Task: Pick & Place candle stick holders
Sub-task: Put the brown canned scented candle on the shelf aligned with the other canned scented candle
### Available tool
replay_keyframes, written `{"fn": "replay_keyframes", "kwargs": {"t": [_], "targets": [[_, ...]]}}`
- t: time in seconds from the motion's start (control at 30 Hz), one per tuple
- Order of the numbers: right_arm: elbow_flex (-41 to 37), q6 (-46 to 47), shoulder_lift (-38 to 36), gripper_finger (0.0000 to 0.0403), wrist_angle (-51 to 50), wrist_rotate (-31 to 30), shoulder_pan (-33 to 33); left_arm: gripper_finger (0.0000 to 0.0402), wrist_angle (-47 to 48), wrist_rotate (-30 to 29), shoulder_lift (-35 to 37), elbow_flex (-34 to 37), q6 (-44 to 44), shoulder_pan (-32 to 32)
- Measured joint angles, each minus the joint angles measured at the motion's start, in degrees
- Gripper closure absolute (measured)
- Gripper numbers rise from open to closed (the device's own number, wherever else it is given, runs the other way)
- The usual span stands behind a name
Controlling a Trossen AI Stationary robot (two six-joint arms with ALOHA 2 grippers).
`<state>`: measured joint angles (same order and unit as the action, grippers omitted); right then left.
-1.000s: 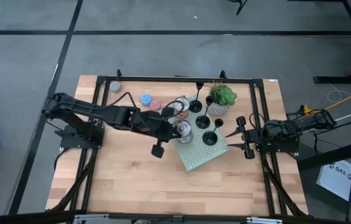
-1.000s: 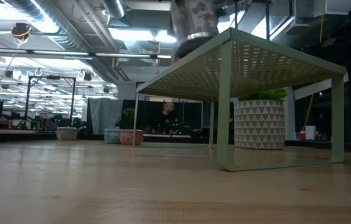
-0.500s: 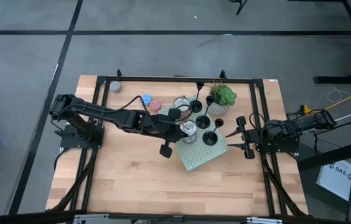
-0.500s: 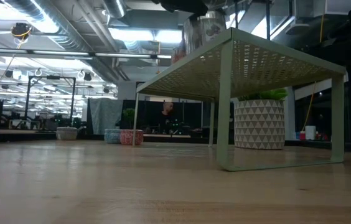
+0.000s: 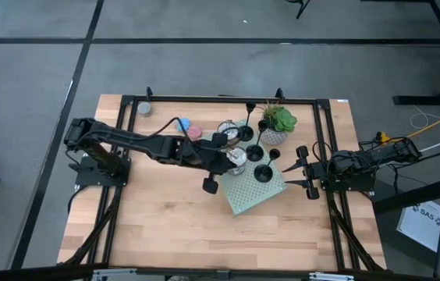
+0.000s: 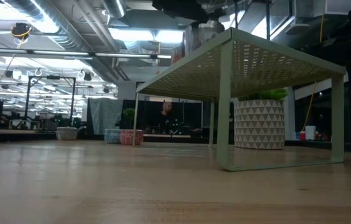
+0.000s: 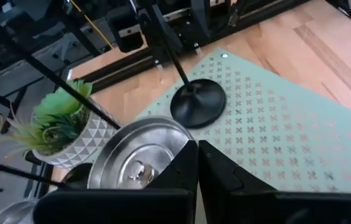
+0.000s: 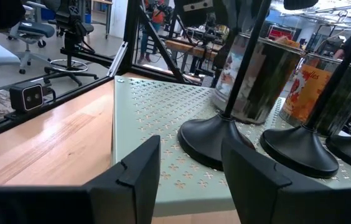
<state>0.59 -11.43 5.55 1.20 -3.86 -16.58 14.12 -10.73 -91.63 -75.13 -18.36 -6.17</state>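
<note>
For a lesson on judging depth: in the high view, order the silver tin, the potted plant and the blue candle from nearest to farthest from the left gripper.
1. Silver tin, directly under the left gripper, on the green shelf.
2. Potted plant, beyond the shelf's far corner.
3. Blue candle, back along the left arm.

From my station I see a pale wooden tabletop point(image 5: 165, 226) with light plank grain, framed by black rails. The raised shelf point(image 5: 253, 191) on it is pale sage green, perforated with small cross-shaped holes. The candle stick holders point(image 5: 263, 172) are matte black. The tins point(image 7: 141, 158) are shiny silver, one with an orange and white label. The potted plant point(image 5: 277, 123) has bright green leaves over a white pot patterned with grey triangles. Two small candles point(image 5: 189, 129) are blue and pink. Both tools are black.
</note>
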Motion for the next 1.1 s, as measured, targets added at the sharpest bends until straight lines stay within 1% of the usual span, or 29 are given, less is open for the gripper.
{"fn": "replay_keyframes", "kwargs": {"t": [0.17,0.23,0.33,0.47,0.57,0.67,0.8,0.87,0.93,1.03,1.1], "targets": [[0.0,0.0,0.0,0.0231,0.0,0.0,0.0,0.0400,-0.3,0.0,-0.6,-0.1,0.0,0.0],[0.0,0.0,0.0,0.0231,0.0,0.0,0.0,0.0394,-0.6,-0.2,-0.8,-0.1,0.0,0.0],[0.0,0.0,0.0,0.0231,0.0,0.0,0.0,0.0373,-0.4,-0.2,-0.7,-0.1,-0.3,-0.2],[0.0,0.0,0.0,0.0231,0.0,0.0,0.0,0.0335,-0.7,-0.3,-0.6,0.0,-0.4,-0.6],[0.0,0.0,0.0,0.0231,0.0,0.0,0.0,0.0311,-0.9,-0.3,0.6,0.0,-0.5,-0.9],[0.0,0.0,0.0,0.0231,0.0,0.0,0.0,0.0296,0.4,-0.9,2.9,0.0,-0.8,-1.6],[0.0,0.0,0.0,0.0231,0.0,0.0,0.0,0.0294,5.6,-2.9,6.8,0.0,0.6,-4.0],[0.0,0.0,0.0,0.0231,0.0,0.0,0.0,0.0299,9.4,-4.8,8.4,0.4,2.2,-5.6],[0.0,0.0,0.0,0.0231,0.0,0.0,0.0,0.0305,11.1,-7.5,9.9,1.9,4.2,-7.1],[0.0,0.0,0.0,0.0231,0.0,0.0,0.0,0.0316,11.0,-10.6,11.0,5.6,7.5,-9.1],[0.0,0.0,0.0,0.0231,0.0,0.0,0.0,0.0323,8.2,-11.5,11.1,8.5,9.0,-9.7]]}}
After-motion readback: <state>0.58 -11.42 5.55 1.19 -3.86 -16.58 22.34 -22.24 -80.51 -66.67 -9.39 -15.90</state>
